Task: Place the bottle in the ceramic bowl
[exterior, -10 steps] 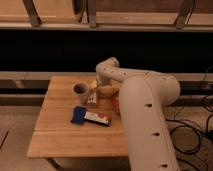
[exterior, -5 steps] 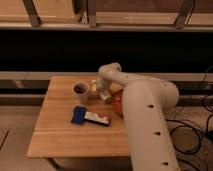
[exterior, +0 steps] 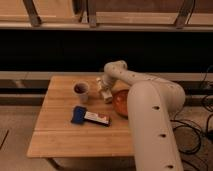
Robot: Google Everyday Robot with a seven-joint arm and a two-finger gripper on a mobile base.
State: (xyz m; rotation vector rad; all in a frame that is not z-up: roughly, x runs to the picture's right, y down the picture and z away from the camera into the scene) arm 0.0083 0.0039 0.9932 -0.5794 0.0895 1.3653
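The slim pale bottle [exterior: 106, 94] is at my gripper [exterior: 104, 89] on the wooden table [exterior: 60, 135], between the cup and the bowl. The gripper is closing on the bottle's upper part. The glossy orange-red ceramic bowl [exterior: 120, 102] sits on the table just right of the bottle, and its right side is hidden behind my white arm [exterior: 145, 100]. The arm reaches in from the lower right and bends down to the gripper at the table's back middle.
A small pale cup with a dark inside [exterior: 81, 91] stands left of the gripper. A flat blue-and-white box [exterior: 90, 116] lies in front of it. Dark shelving runs behind the table. Cables lie on the floor at the right [exterior: 200, 130].
The gripper was open and has come down a little, and is now closing on the bottle between the cup and the bowl.
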